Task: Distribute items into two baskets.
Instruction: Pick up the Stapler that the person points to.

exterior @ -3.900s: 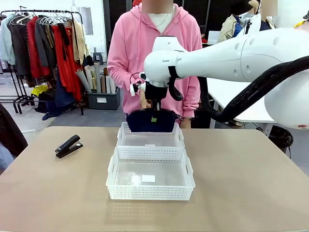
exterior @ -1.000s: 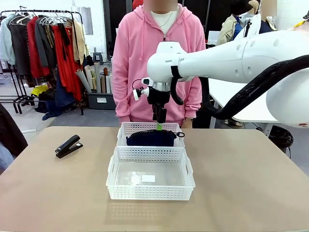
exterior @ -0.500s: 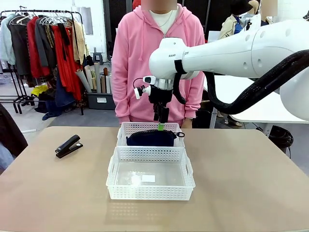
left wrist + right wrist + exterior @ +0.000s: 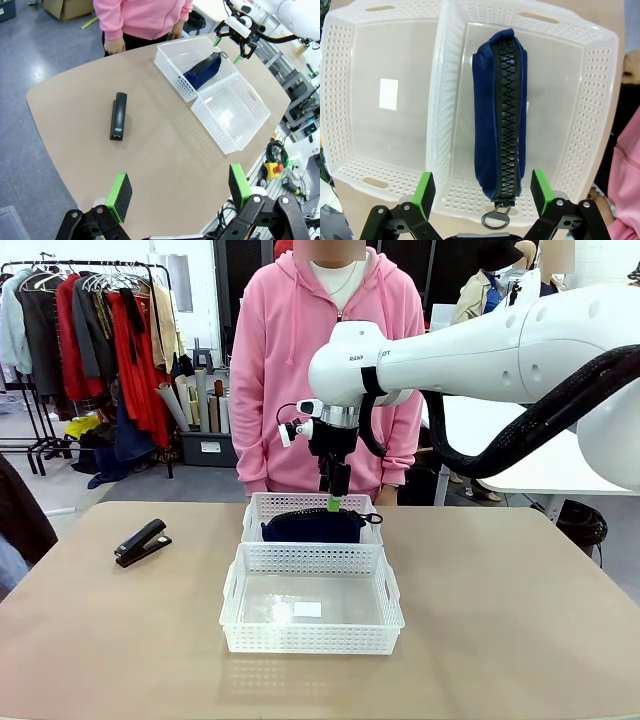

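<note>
The dark navy zippered pouch [image 4: 311, 526] [image 4: 499, 115] [image 4: 202, 70] lies on its edge, zipper up, in the smaller far basket [image 4: 268, 505] [image 4: 590, 100] [image 4: 172, 65]. The larger near basket [image 4: 240, 590] [image 4: 340, 100] [image 4: 250, 107] holds only a white label. My right gripper [image 4: 333, 502] [image 4: 482, 190] hangs open just above the pouch, nothing between its green pads. The black stapler [image 4: 141, 542] [image 4: 118, 116] rests on the table at the left. High over the table's near side, my left gripper [image 4: 175, 190] is open and empty.
A person in a pink hoodie [image 4: 330, 340] stands at the far edge behind the baskets, hands by the table edge [image 4: 115, 46]. The tan table [image 4: 500, 620] has free room left and right of the baskets. A clothes rack [image 4: 90, 330] stands far back left.
The right gripper let go of the pouch, which now lies in the far basket, and has stayed still above it over the last second. The stapler and baskets have not moved.
</note>
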Controlling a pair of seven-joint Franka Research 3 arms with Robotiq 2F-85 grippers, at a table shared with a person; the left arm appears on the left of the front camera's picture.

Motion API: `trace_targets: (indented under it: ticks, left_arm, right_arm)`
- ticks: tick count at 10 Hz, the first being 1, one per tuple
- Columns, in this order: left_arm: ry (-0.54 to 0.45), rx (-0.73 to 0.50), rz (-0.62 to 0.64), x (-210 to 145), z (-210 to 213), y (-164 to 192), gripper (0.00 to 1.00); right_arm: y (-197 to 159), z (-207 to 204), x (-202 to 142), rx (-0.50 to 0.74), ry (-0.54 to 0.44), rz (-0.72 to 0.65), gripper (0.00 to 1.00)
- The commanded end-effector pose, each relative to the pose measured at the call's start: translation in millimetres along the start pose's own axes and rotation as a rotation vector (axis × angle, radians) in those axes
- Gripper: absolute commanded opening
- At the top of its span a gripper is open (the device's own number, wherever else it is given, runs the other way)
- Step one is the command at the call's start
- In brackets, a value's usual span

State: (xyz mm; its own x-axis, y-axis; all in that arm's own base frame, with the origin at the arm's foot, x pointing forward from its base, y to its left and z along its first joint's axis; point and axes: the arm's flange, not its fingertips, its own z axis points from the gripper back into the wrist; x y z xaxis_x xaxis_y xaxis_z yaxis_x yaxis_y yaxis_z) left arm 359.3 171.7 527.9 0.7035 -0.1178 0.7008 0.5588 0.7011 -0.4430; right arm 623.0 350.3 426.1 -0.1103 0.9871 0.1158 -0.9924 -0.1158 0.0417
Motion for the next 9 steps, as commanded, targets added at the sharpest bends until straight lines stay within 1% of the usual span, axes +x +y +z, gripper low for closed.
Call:
trace_targets:
  ticks: [1, 8, 9]
  left_arm:
    - [-0.022, -0.01, -0.01, 0.6, 0.4, -0.4, 1.0]
    - [-0.022, -0.01, -0.01, 0.6, 0.4, -0.4, 1.0]
    - [-0.022, -0.01, -0.01, 0.6, 0.4, -0.4, 1.0]
  right_arm:
    - [-4.2, 4.6, 2.6, -0.015, 0.002, -0.007, 1.0]
    - [-0.1, 0.2, 0.0, 0.0, 0.0, 0.0, 1.0]
    - [19.2, 12.6, -22.9, -0.013, -0.06, -0.057, 1.0]
